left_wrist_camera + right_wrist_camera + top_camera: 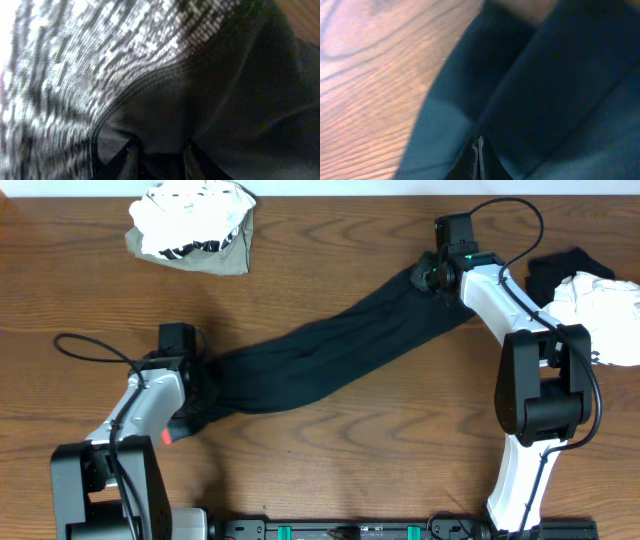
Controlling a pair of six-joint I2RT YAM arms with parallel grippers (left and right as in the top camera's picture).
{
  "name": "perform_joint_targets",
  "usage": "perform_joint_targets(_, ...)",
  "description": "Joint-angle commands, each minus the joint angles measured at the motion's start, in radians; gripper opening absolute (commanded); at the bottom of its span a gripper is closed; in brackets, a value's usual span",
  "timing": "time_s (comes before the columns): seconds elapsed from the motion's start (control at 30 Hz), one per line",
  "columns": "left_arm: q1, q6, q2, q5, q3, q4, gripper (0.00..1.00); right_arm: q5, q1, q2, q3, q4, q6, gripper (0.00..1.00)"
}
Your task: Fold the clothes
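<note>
Pinching dark garment [330, 350] — left end effector [160, 157], right end effector [478, 152]; white shirt [195, 225] lettering unreadable.

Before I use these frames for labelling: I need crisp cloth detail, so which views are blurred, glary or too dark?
Overhead: sharp, evenly lit, though the dark garment shows few folds. Left wrist: cloth fills the frame, out of focus, weave glaring white at upper left. Right wrist: soft focus, garment dim; the table grain is readable.
</note>
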Motion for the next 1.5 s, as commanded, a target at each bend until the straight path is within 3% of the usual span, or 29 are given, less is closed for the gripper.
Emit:
perform_joint_targets(0.0,0.069,-0.045,0.019,-0.113,-0.006,-0.004,0.31,0.078,-0.01,0.003,0.014,-0.024,-0.039,0.01)
perform_joint_targets(0.1,0.113,-0.045,0.019,-0.078,-0.006,-0.011,0.31,0.072,-0.008,0.003,0.014,-0.046,-0.059,0.01)
perform_joint_targets(0.33,0.122,-0.04,0.019,-0.058,-0.006,-0.015,0.31,-0.153,0.037,0.003,0.014,-0.046,-0.128,0.01)
perform_joint_targets(0.6,0.149,-0.077,0.019,-0.058,-0.006,-0.014,0.31,-0.254,0.182,-0.032,0.024,-0.087,-0.444,0.01)
perform_joint_targets(0.7,0.166,-0.09,0.019,-0.058,-0.006,-0.014,0.31,-0.256,0.262,-0.035,0.024,-0.115,-0.5,0.01)
perform_joint_targets(1.07,0.17,-0.09,0.019,-0.058,-0.006,-0.014,0.32,-0.193,0.537,-0.032,0.024,-0.106,-0.521,0.01)
perform_joint_targets(1.47,0.17,-0.09,0.02,-0.058,-0.006,-0.007,0.32,-0.071,0.673,-0.053,0.059,-0.241,-0.519,0.01)
